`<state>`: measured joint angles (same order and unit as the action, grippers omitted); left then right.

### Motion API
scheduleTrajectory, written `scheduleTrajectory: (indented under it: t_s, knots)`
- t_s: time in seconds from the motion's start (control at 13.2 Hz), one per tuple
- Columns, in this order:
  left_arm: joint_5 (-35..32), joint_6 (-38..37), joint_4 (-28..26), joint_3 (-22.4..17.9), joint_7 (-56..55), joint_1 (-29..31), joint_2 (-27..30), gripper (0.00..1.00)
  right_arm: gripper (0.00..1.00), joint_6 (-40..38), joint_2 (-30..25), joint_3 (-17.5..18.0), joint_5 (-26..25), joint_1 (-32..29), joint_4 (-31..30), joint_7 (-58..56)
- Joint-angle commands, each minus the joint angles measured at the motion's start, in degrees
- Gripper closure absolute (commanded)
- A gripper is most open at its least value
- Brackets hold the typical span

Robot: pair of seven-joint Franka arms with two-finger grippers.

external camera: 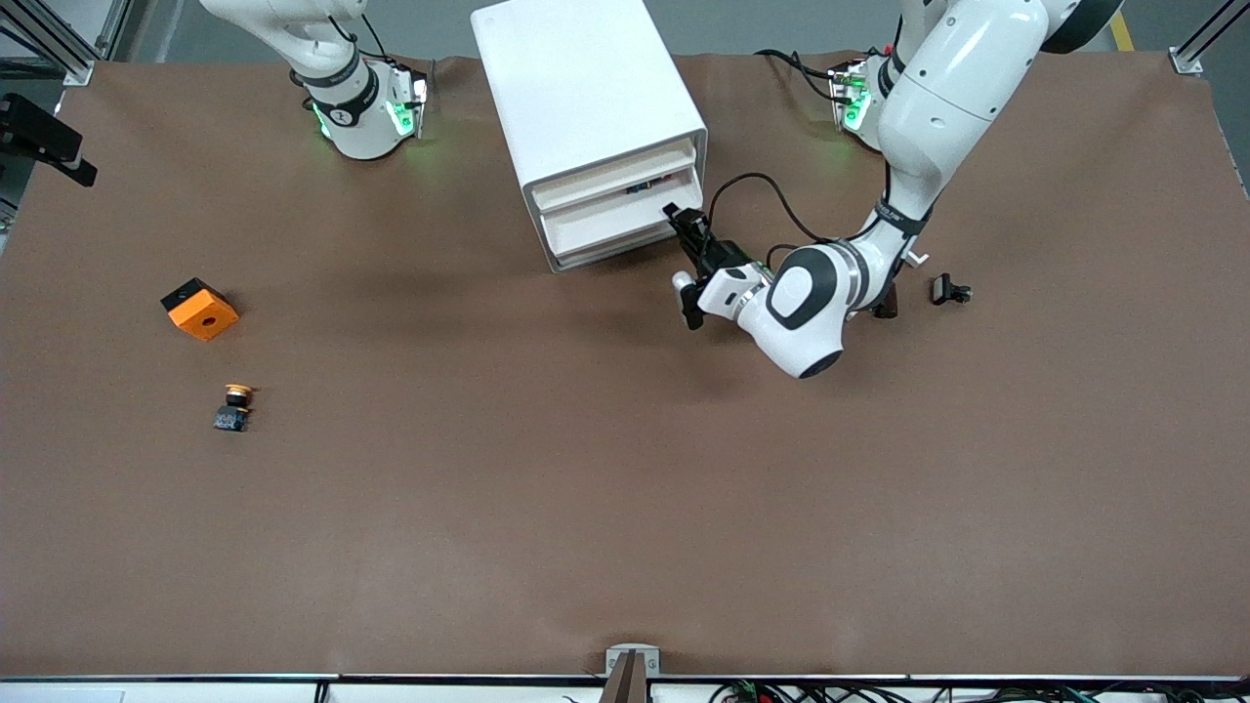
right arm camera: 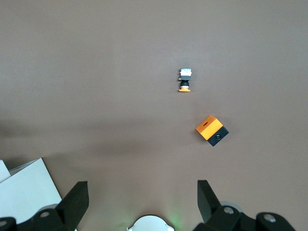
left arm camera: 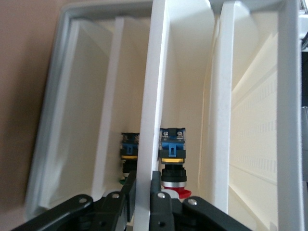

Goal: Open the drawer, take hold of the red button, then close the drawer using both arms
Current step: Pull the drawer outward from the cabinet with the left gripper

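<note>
The cream front of the drawer (left arm camera: 150,110) is being pinched by the left gripper (left arm camera: 143,192) at the white cabinet (external camera: 586,98). The red-capped button (left arm camera: 172,161) is lying inside that drawer. The right gripper (right arm camera: 142,197) is being held wide open, empty, over the table (external camera: 625,488).

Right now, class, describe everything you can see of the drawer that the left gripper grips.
The drawer is a shallow white plastic tray with a cream front, one of several alike stacked in the white cabinet. It sits slightly pulled out. The left gripper is shut on its front edge. Inside, seen from the left wrist, lies the red-capped button.
</note>
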<state>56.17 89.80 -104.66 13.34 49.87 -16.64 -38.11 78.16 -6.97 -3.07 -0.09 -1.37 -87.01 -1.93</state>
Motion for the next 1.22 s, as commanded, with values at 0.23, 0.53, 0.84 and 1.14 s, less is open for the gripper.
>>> scheduleTrajectory:
  t_s: [0.23, 0.53, 0.84, 1.14]
  knots:
    - [0.61, -0.68, 8.68, -0.59, -0.92, 3.45, -3.28, 0.86, 0.00, -1.96, -0.15, -0.19, -0.26, 0.14, 0.70, 0.17]
    - [0.87, -0.68, 10.34, -0.59, -0.92, 5.99, -3.81, 0.86, 0.00, -2.05, 1.78, -0.36, -0.26, -0.21, 0.61, -0.17]
    - [1.05, -0.68, 10.97, -0.59, -1.70, 6.70, -4.26, 0.82, 0.00, -1.69, 7.56, -0.36, -0.52, -0.03, 0.96, -0.18]
    - [1.05, -0.77, 11.06, -0.59, -3.02, 6.97, -3.64, 0.26, 0.00, -0.91, 10.83, -0.54, -1.05, -0.30, 2.37, -0.18]
